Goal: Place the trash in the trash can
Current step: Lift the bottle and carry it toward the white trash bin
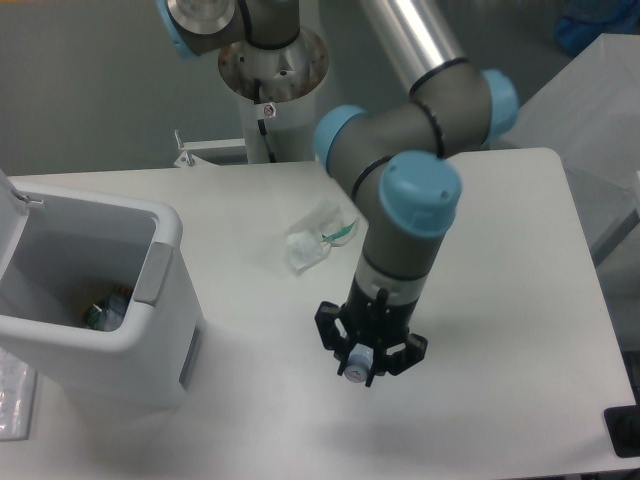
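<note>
The trash can [165, 300] is a white bin at the table's left, with its lid [12, 215] swung open. A crushed bottle with a blue-white label [108, 310] lies at its bottom. A crumpled clear plastic wrapper with a green bit [318, 237] lies on the table, mid-back. My gripper [367, 362] points down over the table, in front of and slightly right of the wrapper and well apart from it. Its jaws look nearly closed, with a small bottle between them.
The robot's base column [272, 75] stands at the table's back edge. A second grey table [600, 110] is at the right. A clear item [15, 400] lies at the front left beside the bin. A black object [625, 432] sits at the table's front right corner.
</note>
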